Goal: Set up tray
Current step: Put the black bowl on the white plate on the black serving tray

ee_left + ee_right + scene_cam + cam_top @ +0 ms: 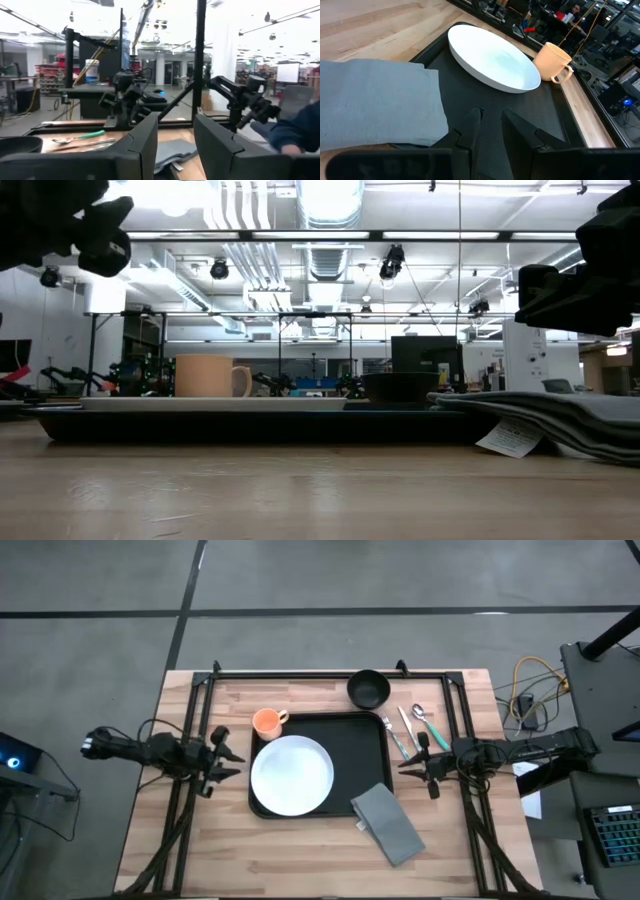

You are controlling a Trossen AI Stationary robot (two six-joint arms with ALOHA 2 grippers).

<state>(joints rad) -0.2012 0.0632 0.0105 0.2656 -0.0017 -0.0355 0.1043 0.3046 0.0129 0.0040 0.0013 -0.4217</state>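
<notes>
The black tray [367,752] lies in the middle of the table. A white plate [291,775] rests on its left half. An orange cup [267,722] stands at the tray's far left corner. A grey folded napkin [387,823] lies across the tray's near right corner, partly on the wood. My left gripper [228,755] hovers open left of the tray, its fingers [142,145] level and with nothing between them. My right gripper [410,763] hovers right of the tray, open by a narrow gap [491,125], tipped slightly down over the tray [485,100] and holding nothing.
A black bowl [368,689] stands beyond the tray's far right corner. Cutlery with green handles [410,728] lies on the wood right of the tray, near my right gripper. Black frame bars [330,673] border the table. A person's sleeve [295,131] shows beyond the table.
</notes>
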